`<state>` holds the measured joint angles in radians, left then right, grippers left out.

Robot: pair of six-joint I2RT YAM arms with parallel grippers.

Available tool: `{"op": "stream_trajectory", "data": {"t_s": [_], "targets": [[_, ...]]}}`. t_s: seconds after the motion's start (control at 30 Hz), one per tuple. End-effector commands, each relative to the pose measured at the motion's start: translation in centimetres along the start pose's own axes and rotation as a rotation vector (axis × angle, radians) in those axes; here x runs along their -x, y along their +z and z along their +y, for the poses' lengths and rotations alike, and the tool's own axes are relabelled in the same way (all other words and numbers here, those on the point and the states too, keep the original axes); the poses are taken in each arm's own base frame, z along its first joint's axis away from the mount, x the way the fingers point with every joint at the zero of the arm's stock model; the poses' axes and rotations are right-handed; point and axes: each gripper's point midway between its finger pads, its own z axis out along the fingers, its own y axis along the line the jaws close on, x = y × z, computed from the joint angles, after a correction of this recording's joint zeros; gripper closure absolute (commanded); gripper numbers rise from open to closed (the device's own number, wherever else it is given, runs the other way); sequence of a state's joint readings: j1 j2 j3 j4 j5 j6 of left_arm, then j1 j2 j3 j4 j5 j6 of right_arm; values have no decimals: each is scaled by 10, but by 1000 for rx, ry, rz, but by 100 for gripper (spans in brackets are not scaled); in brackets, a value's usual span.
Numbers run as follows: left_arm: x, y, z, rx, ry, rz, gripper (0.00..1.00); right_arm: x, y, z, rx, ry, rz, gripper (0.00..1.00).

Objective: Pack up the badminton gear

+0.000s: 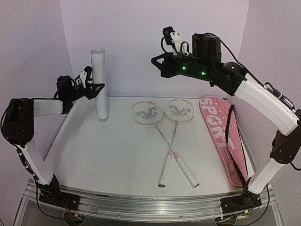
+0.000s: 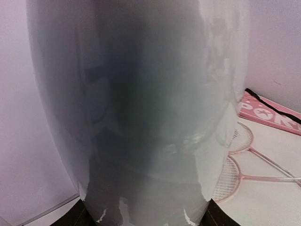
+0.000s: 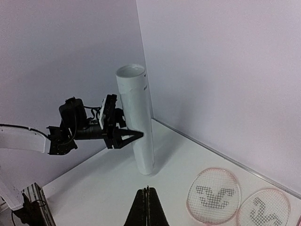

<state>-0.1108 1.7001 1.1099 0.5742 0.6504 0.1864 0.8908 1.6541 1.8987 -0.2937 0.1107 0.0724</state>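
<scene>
Two pink-framed rackets lie crossed mid-table, heads toward the back wall (image 1: 147,113) (image 1: 178,110) and white handles (image 1: 165,172) toward me. Their heads also show in the right wrist view (image 3: 214,195) and the left wrist view (image 2: 233,174). No shuttlecock is in view. My left gripper (image 1: 97,88) is shut around the tall white tube (image 1: 100,84), which stands upright at the back left and fills the left wrist view (image 2: 141,108). My right gripper (image 1: 159,63) is shut and empty, raised high above the rackets; its closed fingertips (image 3: 147,190) point toward the tube (image 3: 136,117).
The long pink bag (image 1: 221,134) with white lettering and a black zipper lies along the right side of the table; it also shows in the left wrist view (image 2: 268,113). The back wall stands close behind the tube and racket heads.
</scene>
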Motion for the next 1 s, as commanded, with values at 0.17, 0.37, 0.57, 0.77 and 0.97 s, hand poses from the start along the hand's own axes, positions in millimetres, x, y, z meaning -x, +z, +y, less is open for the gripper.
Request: {"op": "stream_trajectory", "data": {"t_s": [0.17, 0.37, 0.57, 0.77, 0.97], "targets": [[26, -3, 99, 305, 3, -194, 76, 7, 6, 13, 121, -24, -18, 100], [-2, -15, 95, 329, 27, -185, 76, 4, 7, 19, 158, -11, -8, 100], [-38, -18, 86, 300, -25, -123, 75, 4, 7, 22, 176, -14, -7, 100], [-64, -17, 75, 261, -69, -80, 70, 4, 7, 24, 187, -11, -5, 100], [-71, -30, 77, 248, -145, -66, 45, 7, 6, 23, 186, -11, -12, 100]]}}
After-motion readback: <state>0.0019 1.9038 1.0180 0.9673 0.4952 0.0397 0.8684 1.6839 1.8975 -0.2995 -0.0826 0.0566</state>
